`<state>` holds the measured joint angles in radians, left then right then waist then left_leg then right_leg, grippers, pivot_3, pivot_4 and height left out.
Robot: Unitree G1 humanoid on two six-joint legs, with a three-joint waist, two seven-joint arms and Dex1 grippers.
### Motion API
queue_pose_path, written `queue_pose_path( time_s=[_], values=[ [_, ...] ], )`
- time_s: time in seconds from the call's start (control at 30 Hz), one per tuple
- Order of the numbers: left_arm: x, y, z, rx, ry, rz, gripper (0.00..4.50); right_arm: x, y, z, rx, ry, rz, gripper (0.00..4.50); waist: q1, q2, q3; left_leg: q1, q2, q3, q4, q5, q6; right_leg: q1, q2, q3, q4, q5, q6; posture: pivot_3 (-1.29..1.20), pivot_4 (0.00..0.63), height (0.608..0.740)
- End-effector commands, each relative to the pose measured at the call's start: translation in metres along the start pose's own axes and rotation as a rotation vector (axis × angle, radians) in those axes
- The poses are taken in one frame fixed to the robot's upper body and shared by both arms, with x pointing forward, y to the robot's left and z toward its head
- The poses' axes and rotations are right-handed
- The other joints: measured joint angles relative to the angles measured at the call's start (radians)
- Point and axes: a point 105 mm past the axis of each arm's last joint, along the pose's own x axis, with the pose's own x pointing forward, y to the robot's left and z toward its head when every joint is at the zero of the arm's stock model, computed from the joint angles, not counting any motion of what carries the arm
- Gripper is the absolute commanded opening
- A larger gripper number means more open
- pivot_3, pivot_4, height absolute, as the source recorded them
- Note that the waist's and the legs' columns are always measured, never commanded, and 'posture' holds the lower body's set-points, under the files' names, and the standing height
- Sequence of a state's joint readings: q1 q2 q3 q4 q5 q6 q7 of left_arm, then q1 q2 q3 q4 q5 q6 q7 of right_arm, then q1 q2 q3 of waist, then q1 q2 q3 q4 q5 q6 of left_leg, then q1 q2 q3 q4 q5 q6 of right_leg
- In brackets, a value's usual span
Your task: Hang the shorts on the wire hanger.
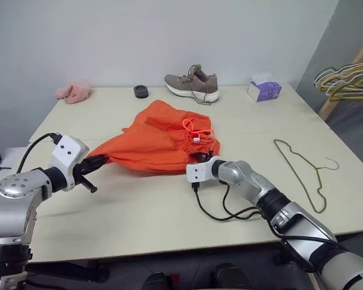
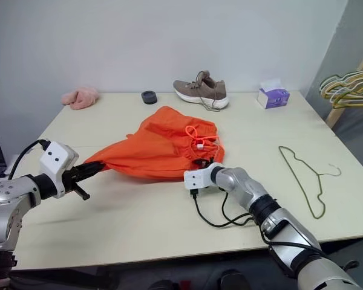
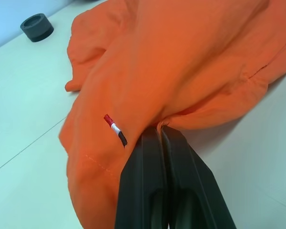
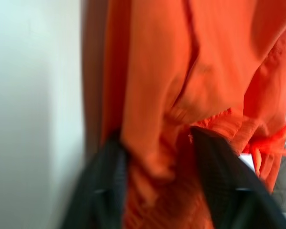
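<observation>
Tabletop carries most of what I can see, pale and wide. Largest on it are the shorts, bright orange, lying crumpled near the middle with the drawstring looped on top toward my right side. My left tool is clenched on a corner of the shorts at their left end; in the left wrist view the two black fingers are pressed together with the fabric edge pinched at their tips. My right tool is at the waistband edge of the shorts; in the right wrist view its fingers stand apart with orange fabric bunched between them, and I cannot tell whether they are gripping it. The wire hanger lies flat on the tabletop well apart from the shorts, on my right. At the far edge sit a brown shoe, a purple tissue box, a pink fluffy cloth and a small dark ring.
</observation>
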<state>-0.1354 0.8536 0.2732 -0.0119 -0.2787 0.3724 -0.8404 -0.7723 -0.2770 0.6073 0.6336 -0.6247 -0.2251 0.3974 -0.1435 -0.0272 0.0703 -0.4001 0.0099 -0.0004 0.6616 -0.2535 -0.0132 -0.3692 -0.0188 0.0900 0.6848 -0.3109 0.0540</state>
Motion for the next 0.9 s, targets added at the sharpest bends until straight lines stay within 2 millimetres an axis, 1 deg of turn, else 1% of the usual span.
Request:
queue_pose_path(
  time_s=[0.03, 0.1, 0.27, 0.33, 0.37, 0.43, 0.5, 0.57, 0.63, 0.67, 0.73, 0.77, 0.8, 0.83, 0.87, 0.9],
  values=[
    [-0.002, 0.003, 0.004, 0.067, 0.008, -0.009, 0.00, -0.017, -0.037, 0.006, -0.047, -0.065, -0.065, 0.62, -0.001, 0.000, 0.000, 0.000, 0.000, 0.000, 0.000, 0.000, 0.000, 0.000, 0.000, 0.000, 0.001, 0.000, 0.000, -0.08, 0.026, 0.740],
    [0.000, -0.006, -0.002, 0.090, 0.039, -0.066, 0.00, -0.030, -0.045, 0.004, -0.068, -0.080, -0.058, 0.02, -0.001, 0.000, 0.000, 0.000, 0.000, 0.001, 0.000, 0.000, 0.000, 0.001, 0.000, 0.000, 0.002, 0.000, 0.000, -0.09, 0.026, 0.740],
    [0.002, -0.030, -0.021, 0.176, 0.126, -0.199, 0.00, -0.063, -0.059, -0.009, -0.097, -0.059, -0.030, 0.02, -0.001, 0.000, 0.000, 0.000, 0.000, 0.001, 0.000, 0.000, 0.000, 0.001, 0.000, 0.001, 0.002, 0.000, 0.000, -0.10, 0.027, 0.740],
    [0.002, -0.032, -0.023, 0.183, 0.129, -0.211, 0.00, -0.068, -0.060, -0.010, -0.093, -0.055, -0.022, 0.02, -0.001, 0.000, 0.000, 0.000, 0.000, 0.001, 0.000, 0.000, 0.000, 0.001, 0.000, 0.001, 0.002, 0.000, 0.000, -0.11, 0.027, 0.740],
    [0.003, -0.037, -0.024, 0.183, 0.130, -0.231, 0.00, -0.075, -0.057, -0.011, -0.072, -0.057, 0.006, 0.02, -0.001, 0.000, 0.000, 0.000, 0.000, 0.001, 0.000, 0.000, 0.000, 0.001, 0.000, 0.001, 0.002, 0.000, 0.000, -0.11, 0.027, 0.740],
    [0.002, -0.053, -0.027, 0.175, 0.150, -0.318, 0.00, -0.092, -0.039, -0.005, 0.020, -0.090, 0.114, 0.02, 0.001, 0.000, 0.000, 0.000, 0.001, 0.001, 0.000, 0.000, 0.000, 0.001, 0.000, 0.002, 0.002, 0.000, 0.000, -0.11, 0.027, 0.740],
    [-0.008, -0.068, -0.030, 0.152, 0.193, -0.433, 0.00, -0.108, -0.019, 0.009, 0.162, -0.146, 0.238, 0.02, 0.002, 0.000, 0.000, -0.001, 0.001, 0.000, 0.000, 0.000, 0.000, 0.002, 0.000, 0.001, 0.000, 0.000, 0.000, -0.12, 0.028, 0.740],
    [-0.021, -0.078, -0.031, 0.128, 0.240, -0.536, 0.00, -0.122, -0.007, 0.025, 0.275, -0.199, 0.335, 0.02, -0.001, 0.001, 0.000, -0.002, 0.001, 0.000, 0.000, 0.000, 0.000, 0.002, 0.000, 0.000, -0.002, 0.000, 0.000, -0.12, 0.027, 0.740],
    [-0.030, -0.077, -0.023, 0.112, 0.260, -0.582, 0.00, -0.136, -0.009, 0.041, 0.391, -0.254, 0.397, 0.02, -0.005, 0.002, 0.001, -0.003, 0.002, 0.001, 0.000, 0.000, 0.000, 0.001, 0.000, 0.001, -0.002, 0.000, 0.000, -0.12, 0.027, 0.740],
    [-0.031, -0.073, -0.015, 0.093, 0.244, -0.583, 0.00, -0.141, -0.012, 0.047, 0.425, -0.270, 0.414, 0.02, -0.005, 0.003, 0.002, -0.002, 0.002, 0.001, 0.000, 0.000, 0.000, 0.002, 0.000, 0.001, -0.001, 0.000, 0.000, -0.12, 0.026, 0.740],
    [-0.026, -0.063, 0.010, 0.048, 0.158, -0.552, 0.00, -0.148, -0.025, 0.054, 0.485, -0.297, 0.417, 0.02, -0.002, 0.005, 0.003, 0.000, 0.001, 0.000, 0.001, 0.000, 0.001, 0.004, 0.000, 0.000, -0.001, 0.000, 0.000, -0.12, 0.025, 0.740],
    [-0.024, -0.060, 0.018, 0.035, 0.128, -0.542, 0.00, -0.150, -0.030, 0.055, 0.506, -0.303, 0.416, 0.02, -0.001, 0.004, 0.003, 0.003, 0.002, 0.000, 0.001, 0.001, 0.001, 0.004, 0.000, -0.001, -0.001, -0.001, -0.001, -0.12, 0.025, 0.740],
    [-0.020, -0.053, 0.030, 0.031, 0.086, -0.517, 0.00, -0.150, -0.039, 0.056, 0.534, -0.311, 0.400, 0.02, 0.001, 0.004, 0.003, 0.004, 0.001, 0.000, 0.002, 0.001, 0.003, 0.004, 0.000, -0.002, -0.002, -0.001, -0.001, -0.12, 0.023, 0.740],
    [-0.013, -0.041, 0.042, 0.048, 0.041, -0.473, 0.00, -0.148, -0.051, 0.051, 0.566, -0.304, 0.379, 0.02, 0.004, 0.005, 0.003, 0.004, 0.001, 0.000, 0.001, 0.002, 0.004, 0.005, 0.000, -0.003, -0.003, -0.001, -0.001, -0.12, 0.019, 0.740],
    [-0.002, -0.026, 0.054, 0.077, -0.008, -0.406, 0.00, -0.142, -0.064, 0.038, 0.580, -0.270, 0.340, 0.02, 0.005, 0.005, 0.003, 0.007, 0.000, 0.000, 0.002, 0.003, 0.005, 0.007, 0.000, -0.004, -0.003, -0.001, -0.001, -0.12, 0.017, 0.740],
    [0.006, -0.016, 0.062, 0.096, -0.040, -0.362, 0.00, -0.138, -0.073, 0.028, 0.589, -0.244, 0.315, 0.02, 0.006, 0.004, 0.003, 0.007, 0.000, 0.000, 0.003, 0.003, 0.006, 0.008, 0.000, -0.005, -0.003, -0.001, 0.000, -0.12, 0.014, 0.740]
  ],
)
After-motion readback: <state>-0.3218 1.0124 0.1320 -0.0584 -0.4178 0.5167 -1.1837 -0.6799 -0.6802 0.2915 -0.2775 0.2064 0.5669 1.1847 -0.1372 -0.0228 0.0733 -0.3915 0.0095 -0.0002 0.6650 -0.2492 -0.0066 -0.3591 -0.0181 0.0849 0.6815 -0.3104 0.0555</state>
